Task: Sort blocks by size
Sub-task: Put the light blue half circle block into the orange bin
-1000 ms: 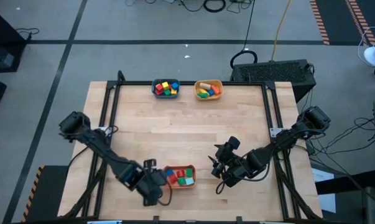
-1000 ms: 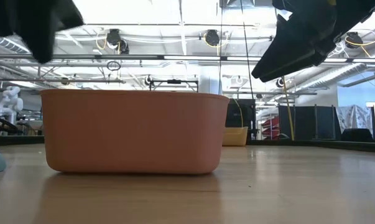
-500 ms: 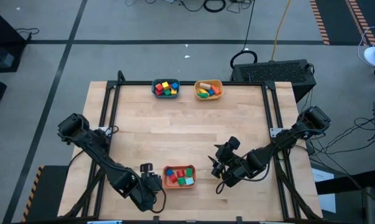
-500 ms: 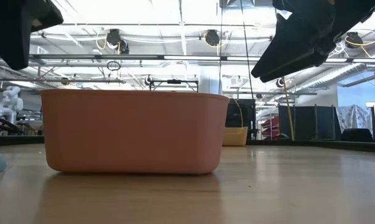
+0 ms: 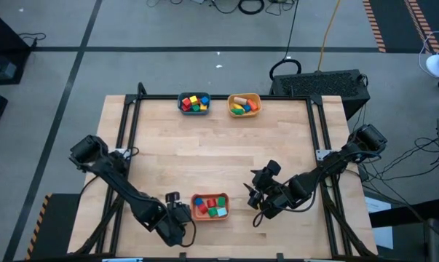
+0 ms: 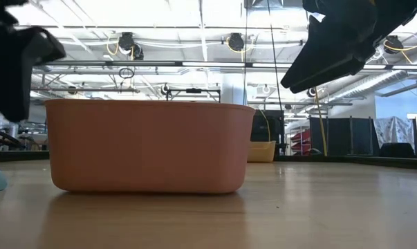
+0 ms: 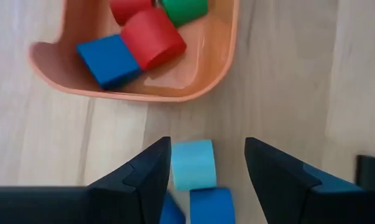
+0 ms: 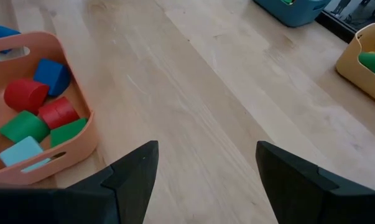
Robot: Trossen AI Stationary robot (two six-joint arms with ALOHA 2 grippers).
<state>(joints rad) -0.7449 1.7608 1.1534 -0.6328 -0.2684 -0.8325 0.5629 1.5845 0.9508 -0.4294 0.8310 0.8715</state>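
1. We take the orange bowl (image 5: 210, 207) as our landmark. It sits near the table's front edge and holds red, blue, green and light-blue blocks (image 8: 32, 118).
2. Our left gripper (image 7: 206, 171) hangs just left of that bowl, its jaws partly apart. A light-blue block (image 7: 193, 163) shows between the fingers, with a darker blue block (image 7: 211, 205) just beside it. Neither is pinched; both are merely lying on the table below.
3. If the light-blue block gets only loosely caught, a lift toward the bowl could let it slip and tumble onto the wood beside the bowl.
4. The two blue pieces lie touching. Closing on one could nudge or drag the other and spoil the sort.
5. The left gripper is near the bowl's wall. A careless sideways move could knock the bowl and shift it, or jolt the blocks inside.
6. Our right gripper (image 5: 257, 198) waits to the right of the orange bowl, jaws wide and holding nothing. If both arms reach for the bowl together, they could clash above it.
7. Far back from the orange bowl stand the teal bowl (image 5: 194, 103) and the yellow bowl (image 5: 244, 105), each with blocks already in it. We risk dropping a piece into the wrong one, since sizes look alike from above.
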